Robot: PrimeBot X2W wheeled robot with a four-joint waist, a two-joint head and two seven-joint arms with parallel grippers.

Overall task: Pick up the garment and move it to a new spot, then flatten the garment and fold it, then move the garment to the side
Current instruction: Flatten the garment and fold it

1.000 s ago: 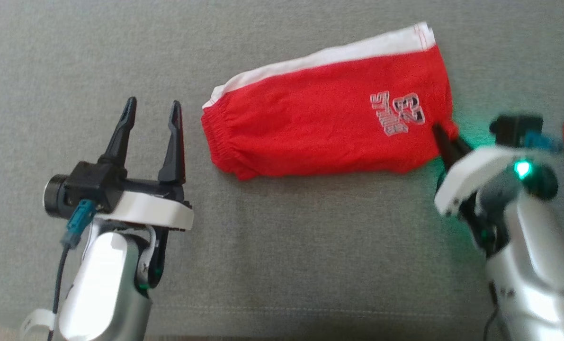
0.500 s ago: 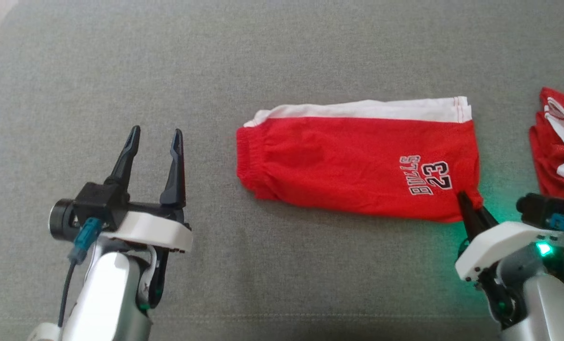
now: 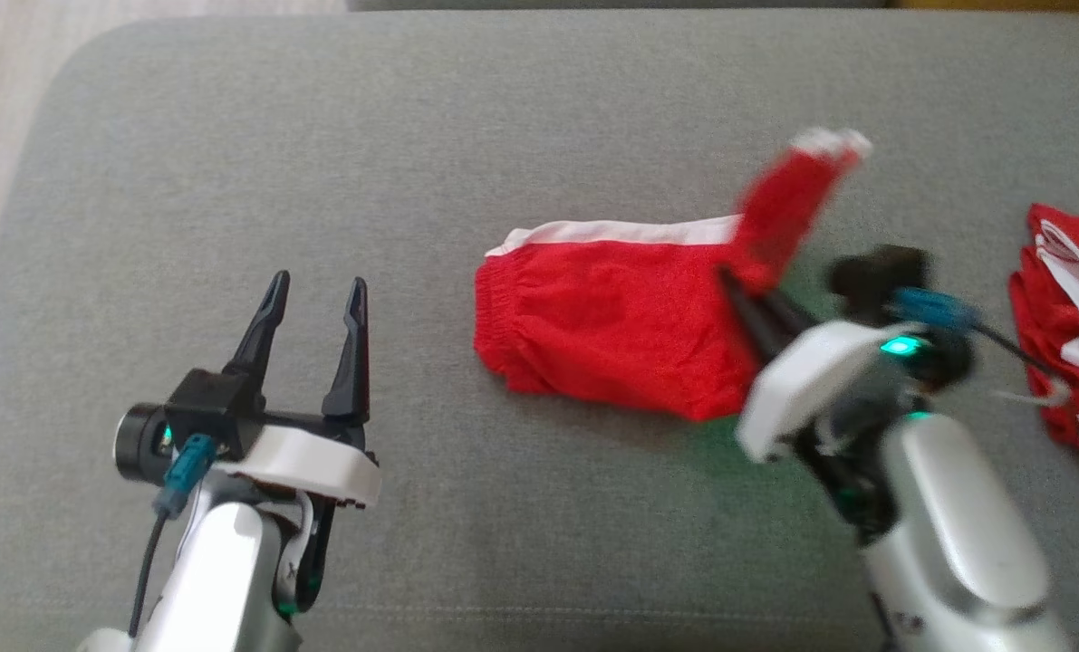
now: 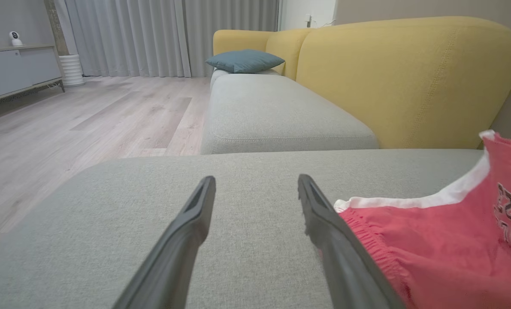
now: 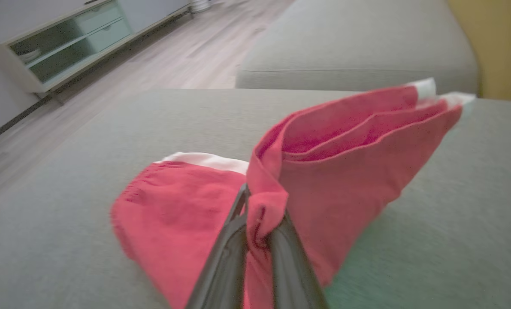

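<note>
This is a home living room. A long sofa (image 4: 409, 77) with plump yellow backrests and grey fabric seat cushions (image 4: 272, 111) runs along the wall, with a blue-grey throw pillow (image 4: 244, 60) at its far end. Pale wood-plank flooring (image 4: 88, 116) stretches to floor-length grey curtains (image 4: 152, 34). Against the opposite wall stands a low sideboard (image 4: 15, 68) with drawers and open shelves, a small white camera (image 4: 15, 37) on top of it. A white ribbed cylinder (image 4: 71, 69) stands on the floor beside the curtains.
</note>
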